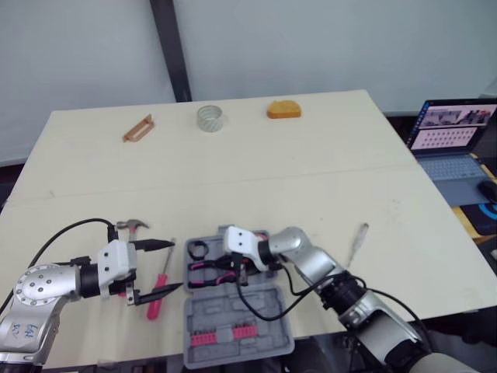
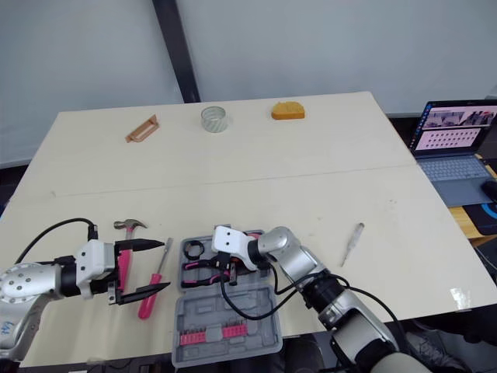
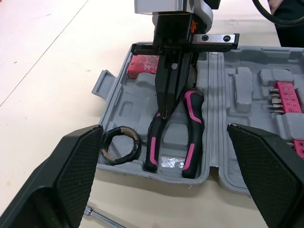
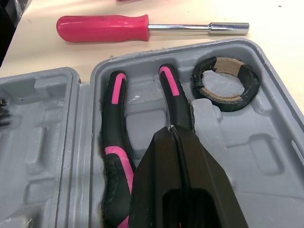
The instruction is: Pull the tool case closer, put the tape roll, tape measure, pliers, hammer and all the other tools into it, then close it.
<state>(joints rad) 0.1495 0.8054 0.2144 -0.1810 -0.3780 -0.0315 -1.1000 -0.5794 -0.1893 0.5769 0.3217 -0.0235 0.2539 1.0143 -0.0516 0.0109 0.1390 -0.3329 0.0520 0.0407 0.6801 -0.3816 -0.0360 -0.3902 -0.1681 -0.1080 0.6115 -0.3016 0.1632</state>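
In the tool case point(image 4: 266, 142), the pliers point(image 4: 116, 118) straddle the shut, empty right hand point(image 4: 171, 130).

Tool case point(image 4: 42, 142), under the right gripper point(image 4: 172, 129): grey moulded plastic, matt, scuffed in the hollows.
Right gripper's fingers point(image 4: 190, 185): smooth black plastic, dull sheen.
Pliers point(image 4: 116, 118), at those fingertips: black and pink grips, rubbery, matt. The black part nearest the fingers looks rough.
Tape roll point(image 4: 226, 84), just beside the fingertips: black tape, wrinkled, on a brown cardboard core.
Screwdriver point(image 4: 102, 27), beyond the fingertips: glossy pink plastic handle, bright polished metal shaft.
Table point(image 4: 280, 52): pale, matt, smooth.
Left gripper point(image 3: 164, 127), pads point(image 3: 71, 180): black, matt, fine cross-hatched texture.
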